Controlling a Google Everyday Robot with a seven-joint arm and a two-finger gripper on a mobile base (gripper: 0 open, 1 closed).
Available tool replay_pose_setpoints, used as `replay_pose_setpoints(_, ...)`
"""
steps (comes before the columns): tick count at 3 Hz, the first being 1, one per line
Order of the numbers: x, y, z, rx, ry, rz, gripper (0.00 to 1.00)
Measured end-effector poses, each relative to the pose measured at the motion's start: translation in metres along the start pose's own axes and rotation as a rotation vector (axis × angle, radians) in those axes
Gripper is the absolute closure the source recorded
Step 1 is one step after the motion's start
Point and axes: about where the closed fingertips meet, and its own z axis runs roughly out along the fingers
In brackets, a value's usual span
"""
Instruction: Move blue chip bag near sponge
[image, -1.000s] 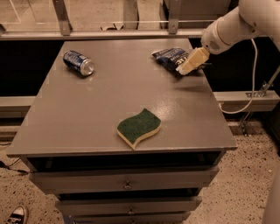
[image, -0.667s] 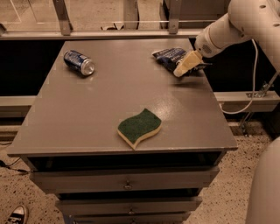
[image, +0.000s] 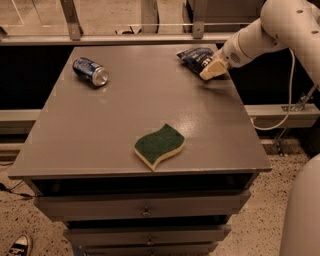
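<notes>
One claw (image: 212, 70) at blue chip bag (image: 194, 56) | grip: cannot tell | sponge (image: 160, 145) well apart

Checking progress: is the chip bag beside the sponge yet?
No: the blue chip bag lies far back by the end effector, sponge near front edge.

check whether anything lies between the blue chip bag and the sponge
Nothing visible does. The gripper is at the blue chip bag; bare tabletop runs from it to the sponge. The soda can lies well aside.
</notes>
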Motion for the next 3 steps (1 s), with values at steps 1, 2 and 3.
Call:
replay_pose_setpoints(1, -0.007, 0.004, -0.002, -0.009, -0.025, -0.003, 0.70)
replay_pose_setpoints(2, -0.015, 0.010, -0.005, -0.017, -0.052, -0.016, 0.95)
replay_pose_setpoints(3, -0.024, 0.016, -0.010, -0.017, -0.077, -0.039, 1.00)
